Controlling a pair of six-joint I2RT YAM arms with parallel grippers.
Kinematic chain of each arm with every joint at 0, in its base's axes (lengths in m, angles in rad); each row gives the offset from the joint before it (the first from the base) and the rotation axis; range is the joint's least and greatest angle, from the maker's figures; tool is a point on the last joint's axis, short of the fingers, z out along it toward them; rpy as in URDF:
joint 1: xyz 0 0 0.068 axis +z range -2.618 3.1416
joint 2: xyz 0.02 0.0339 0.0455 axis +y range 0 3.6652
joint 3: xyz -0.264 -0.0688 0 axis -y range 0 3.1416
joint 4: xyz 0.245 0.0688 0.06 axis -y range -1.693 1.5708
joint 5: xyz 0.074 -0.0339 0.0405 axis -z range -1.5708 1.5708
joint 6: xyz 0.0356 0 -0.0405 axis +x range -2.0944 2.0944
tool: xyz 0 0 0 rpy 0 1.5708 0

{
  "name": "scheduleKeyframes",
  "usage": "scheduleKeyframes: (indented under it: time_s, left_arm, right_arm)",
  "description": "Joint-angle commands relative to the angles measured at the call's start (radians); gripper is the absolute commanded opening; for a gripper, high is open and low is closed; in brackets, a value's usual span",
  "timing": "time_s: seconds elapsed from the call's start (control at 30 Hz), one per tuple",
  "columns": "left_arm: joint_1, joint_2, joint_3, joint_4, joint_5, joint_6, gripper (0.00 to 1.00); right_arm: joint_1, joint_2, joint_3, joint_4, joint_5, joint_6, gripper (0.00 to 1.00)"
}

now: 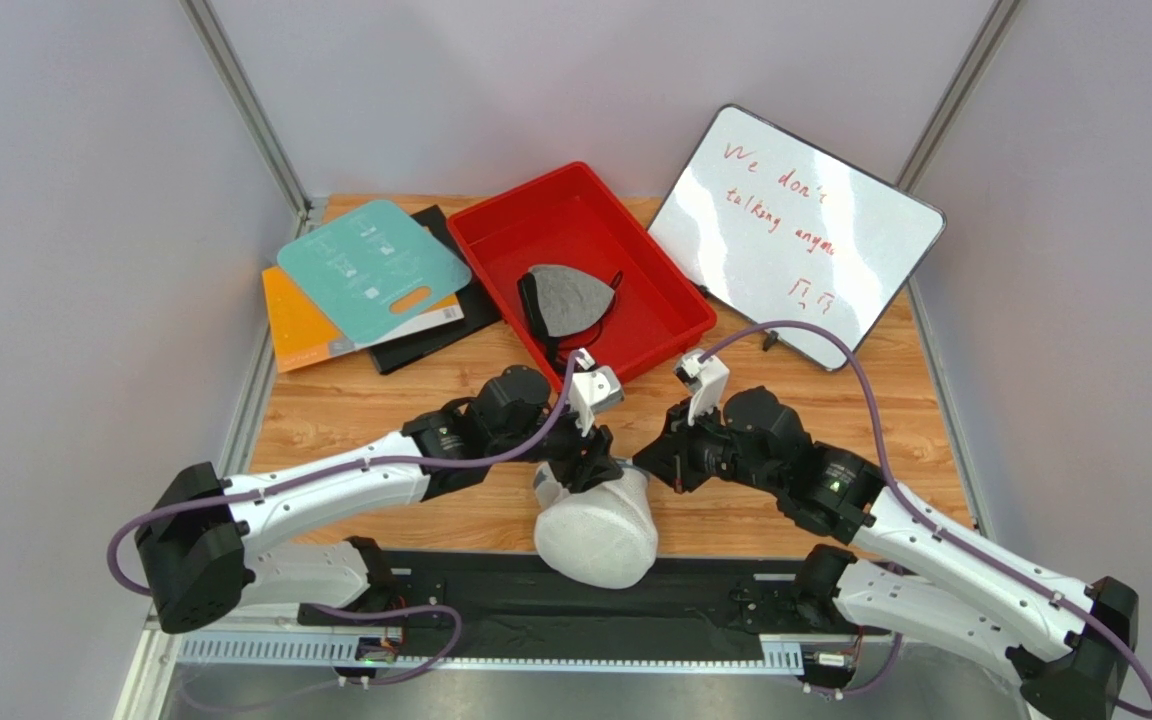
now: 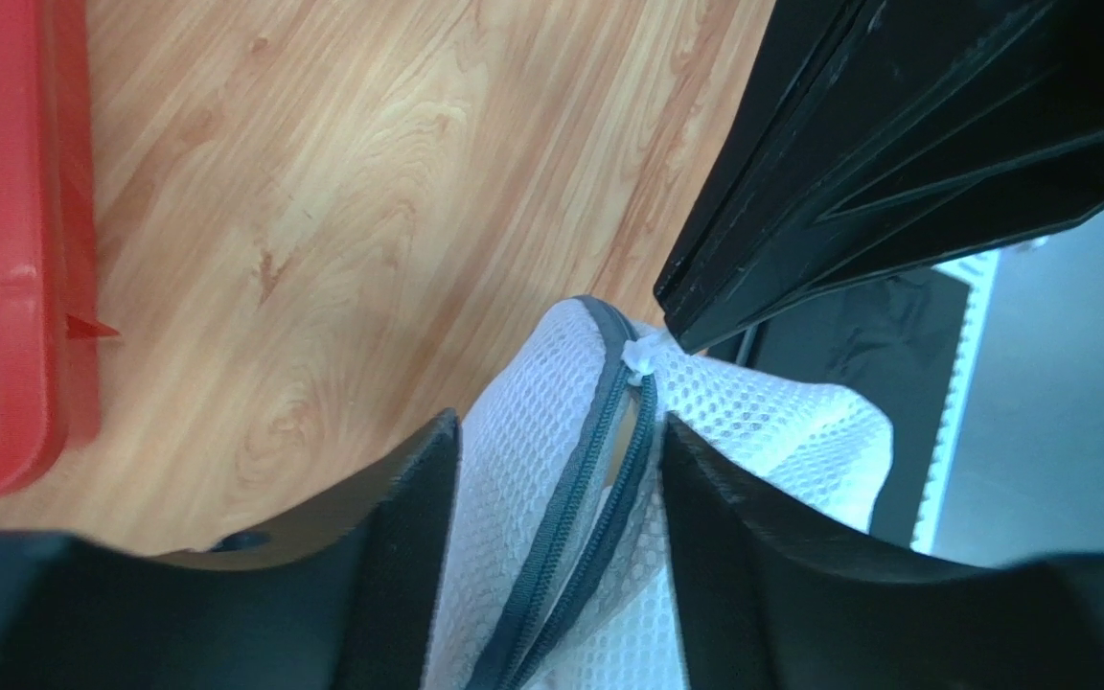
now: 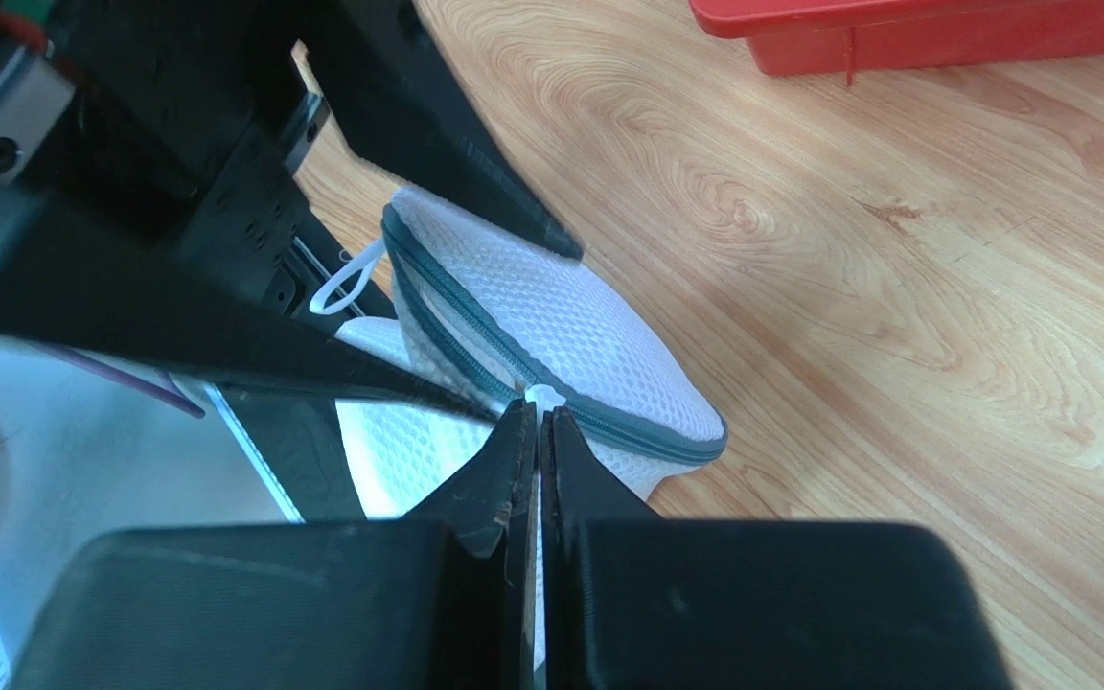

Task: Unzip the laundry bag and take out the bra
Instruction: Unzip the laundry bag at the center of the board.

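Observation:
The laundry bag point(image 1: 597, 528), a white mesh dome with a grey zipper band, sits at the table's near edge between both arms. My left gripper point(image 1: 585, 468) is closing on the bag's mesh rim point(image 2: 544, 431), one finger on each side of the zipper point(image 2: 594, 475). My right gripper point(image 1: 654, 462) is shut on the small white zipper pull point(image 3: 544, 393), which also shows in the left wrist view point(image 2: 640, 357). The zipper is parted a little just behind the pull. A thin beige sliver point(image 2: 621, 453) shows in that gap; the rest of the bra is hidden inside the bag.
A red tray point(image 1: 642, 248) holding a grey bra with black straps point(image 1: 564, 300) stands behind the grippers. A whiteboard point(image 1: 793, 233) leans at the back right. Teal, orange and black boards point(image 1: 372, 278) lie at the back left. A black mat point(image 1: 717, 600) runs along the front edge.

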State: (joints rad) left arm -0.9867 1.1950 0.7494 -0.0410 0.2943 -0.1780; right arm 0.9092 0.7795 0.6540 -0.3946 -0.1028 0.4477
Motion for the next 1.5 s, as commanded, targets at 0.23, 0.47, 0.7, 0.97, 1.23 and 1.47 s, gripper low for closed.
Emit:
scheduleKeyframes:
  time_s: [0.23, 0.47, 0.7, 0.97, 1.23, 1.47]
  left_arm:
    - [0.002, -0.003, 0.033, 0.009, -0.033, 0.02, 0.0]
    - [0.002, -0.037, 0.013, 0.007, -0.058, 0.034, 0.0]
    - [0.002, -0.097, -0.015, 0.006, -0.067, 0.046, 0.0]
    - [0.003, -0.176, -0.077, 0.027, -0.078, 0.045, 0.0]
    - [0.026, -0.213, -0.137, 0.075, -0.101, 0.029, 0.44]
    - [0.026, -0.21, -0.085, 0.061, -0.073, 0.037, 0.8]
  right_arm:
    - [0.003, 0.0, -0.002, 0.026, 0.031, -0.001, 0.0]
    - [0.005, 0.015, -0.019, 0.011, 0.067, -0.001, 0.0]
    - [-0.018, 0.006, -0.02, -0.013, 0.141, 0.0, 0.0]
    - [-0.035, 0.017, -0.024, -0.004, 0.14, -0.004, 0.0]
    - [-0.039, 0.012, 0.013, -0.013, 0.129, -0.017, 0.0]
    - [-0.036, 0.014, 0.027, 0.014, 0.061, -0.012, 0.0]
